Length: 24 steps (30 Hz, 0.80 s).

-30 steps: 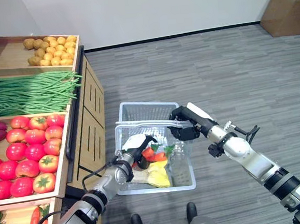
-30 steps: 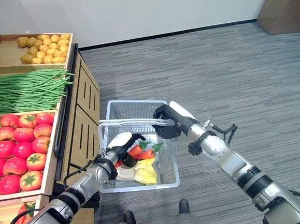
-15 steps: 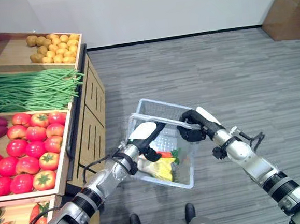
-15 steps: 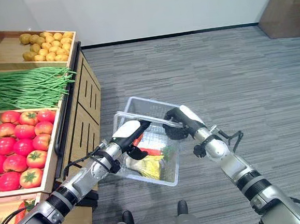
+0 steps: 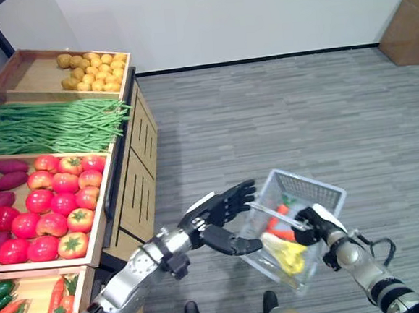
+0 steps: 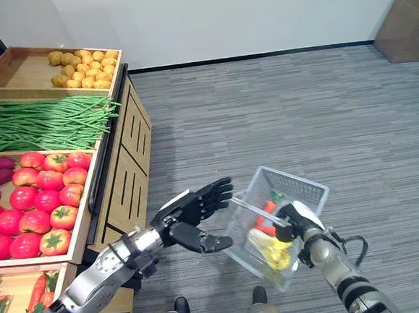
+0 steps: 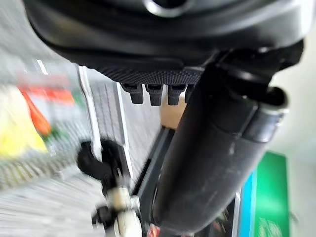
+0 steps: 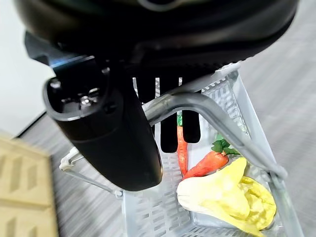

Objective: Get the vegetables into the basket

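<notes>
I am carrying the pale plastic basket [image 5: 302, 229] by its grey handle, my right hand [image 5: 316, 224] curled round that handle, while my left hand [image 5: 221, 217] is hovering just beside the basket with fingers spread and holding nothing. Inside the basket are lying orange carrots [image 8: 205, 163] and a yellow leafy cabbage [image 8: 227, 195]. The basket is hanging tilted (the load could slide), so I am judging it best to level it before reaching again toward the wooden produce stand [image 5: 125, 185] well beside it.

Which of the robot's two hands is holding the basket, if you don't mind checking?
The right hand: its fingers curl round the handle of the basket, while the left hand hangs open beside it.
</notes>
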{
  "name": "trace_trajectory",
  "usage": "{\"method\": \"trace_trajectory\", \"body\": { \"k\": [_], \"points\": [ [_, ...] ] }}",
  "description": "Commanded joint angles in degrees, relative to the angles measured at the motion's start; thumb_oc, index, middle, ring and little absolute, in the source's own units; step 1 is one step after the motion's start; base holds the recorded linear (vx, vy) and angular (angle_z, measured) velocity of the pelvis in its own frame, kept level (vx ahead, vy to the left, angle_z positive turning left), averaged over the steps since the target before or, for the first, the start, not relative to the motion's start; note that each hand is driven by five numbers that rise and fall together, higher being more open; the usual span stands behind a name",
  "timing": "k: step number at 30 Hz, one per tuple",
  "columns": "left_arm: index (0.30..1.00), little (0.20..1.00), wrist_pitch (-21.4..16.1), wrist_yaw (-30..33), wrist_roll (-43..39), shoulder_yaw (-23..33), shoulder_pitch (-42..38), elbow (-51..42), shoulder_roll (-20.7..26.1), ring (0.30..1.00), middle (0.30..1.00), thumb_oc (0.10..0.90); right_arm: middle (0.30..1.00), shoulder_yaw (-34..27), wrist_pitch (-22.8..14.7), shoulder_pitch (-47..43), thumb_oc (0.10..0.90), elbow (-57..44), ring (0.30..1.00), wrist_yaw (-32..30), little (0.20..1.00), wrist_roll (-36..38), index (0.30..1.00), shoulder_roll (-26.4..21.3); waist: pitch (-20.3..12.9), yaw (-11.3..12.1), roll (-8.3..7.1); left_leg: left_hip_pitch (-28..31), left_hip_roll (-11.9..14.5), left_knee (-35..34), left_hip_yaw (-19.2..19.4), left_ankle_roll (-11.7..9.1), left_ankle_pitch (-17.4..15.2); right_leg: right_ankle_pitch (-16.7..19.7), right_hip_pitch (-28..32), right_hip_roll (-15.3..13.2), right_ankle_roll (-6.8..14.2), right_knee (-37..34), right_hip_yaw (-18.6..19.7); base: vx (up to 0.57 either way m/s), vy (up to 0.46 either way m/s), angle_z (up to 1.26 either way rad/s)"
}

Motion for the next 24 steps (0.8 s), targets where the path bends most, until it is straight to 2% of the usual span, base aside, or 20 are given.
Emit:
{"method": "trace_trajectory", "body": {
  "k": [1,3,4,5,6,7,11,17,24],
  "points": [
    [1.000,1.000,-2.3,3.0,2.0,3.4,0.1,10.7,-3.5,1.000,1.000,0.900,0.300,-4.5,-4.9,-4.5,0.400,-3.1,0.300,-5.4,0.300,1.5,0.300,-0.9,-2.7,1.4,-2.48,0.6,-0.1,0.1,-1.7,-1.8,-3.3,-5.2,3.7,-2.4,4.4,0.2,-4.6,-0.03,-0.006,0.04],
    [1.000,1.000,-1.7,6.8,6.6,9.8,3.0,26.1,-9.9,1.000,1.000,0.900,0.300,-8.4,-4.7,-1.6,0.400,1.0,0.300,-5.7,0.300,5.4,0.300,1.0,-2.9,1.6,-2.64,0.1,-0.2,0.1,-2.0,-1.7,-3.0,-5.0,3.4,-2.6,4.4,0.4,-5.0,-0.03,-0.003,0.13],
    [1.000,1.000,-1.8,6.7,6.7,9.8,2.9,26.4,-10.0,1.000,1.000,0.900,0.300,-8.3,-4.8,-1.7,0.400,1.1,0.300,-5.7,0.300,5.4,0.300,1.0,-2.9,1.6,-2.60,0.1,-0.2,0.1,-2.0,-1.7,-3.0,-5.1,3.4,-2.6,4.4,0.4,-5.0,-0.06,0.005,0.09],
    [1.000,1.000,-2.4,9.9,14.3,13.3,2.7,36.4,-12.7,1.000,1.000,0.900,0.300,-10.5,-4.9,-0.3,0.400,4.0,0.300,-6.0,0.300,9.1,0.300,3.0,-2.9,1.5,-2.62,-0.4,-0.3,0.1,-2.2,-1.7,-2.8,-4.9,3.3,-2.6,4.3,0.4,-5.2,0.00,0.000,0.00],
    [1.000,1.000,-2.6,9.9,14.4,13.3,2.6,36.6,-12.8,1.000,1.000,0.900,0.300,-10.5,-4.9,-0.3,0.400,4.1,0.300,-6.0,0.300,9.1,0.300,2.9,-2.9,1.5,-2.60,-0.4,-0.3,0.1,-2.2,-1.7,-2.8,-4.9,3.3,-2.7,4.3,0.4,-5.2,-0.05,0.009,0.09],
    [1.000,1.000,-2.7,11.9,19.0,16.2,2.1,43.8,-14.9,1.000,1.000,0.900,0.300,-11.9,-5.2,1.4,0.400,6.3,0.300,-5.7,0.300,11.2,0.300,4.1,-3.1,1.4,-2.63,-0.7,-0.3,0.1,-2.2,-1.7,-2.7,-4.8,3.0,-2.7,4.3,0.4,-5.4,-0.02,0.004,0.12],
    [1.000,1.000,-2.7,17.1,30.8,21.5,0.4,57.9,-17.3,1.000,1.000,0.900,0.300,-14.2,-6.1,3.7,0.400,11.3,0.300,-4.8,0.300,15.7,0.300,6.5,-3.3,1.2,-2.59,-1.0,-0.2,0.1,-1.8,-1.9,-2.6,-4.5,2.3,-2.7,4.3,0.5,-5.3,-0.02,0.006,0.09],
    [1.000,1.000,-1.5,21.6,39.8,24.5,-0.5,66.9,-20.0,1.000,1.000,0.900,0.300,-15.5,-6.9,6.6,0.400,19.0,0.300,-2.9,0.300,22.5,0.300,10.5,-3.3,0.6,-2.50,-1.1,0.2,0.1,-1.4,-2.2,-2.6,-4.4,2.2,-2.4,4.1,0.2,-5.2,-0.01,0.000,-0.05],
    [1.000,1.000,-1.1,23.0,40.8,24.8,-0.1,69.3,-22.2,1.000,1.000,0.900,0.300,-14.6,-6.7,8.7,0.400,23.3,0.300,-1.5,0.300,24.8,0.300,13.8,-3.3,0.1,-2.37,-0.7,0.6,0.1,-0.9,-2.4,-2.5,-4.6,2.2,-2.0,3.9,0.2,-4.8,0.00,-0.002,-0.02]
  ]
}}
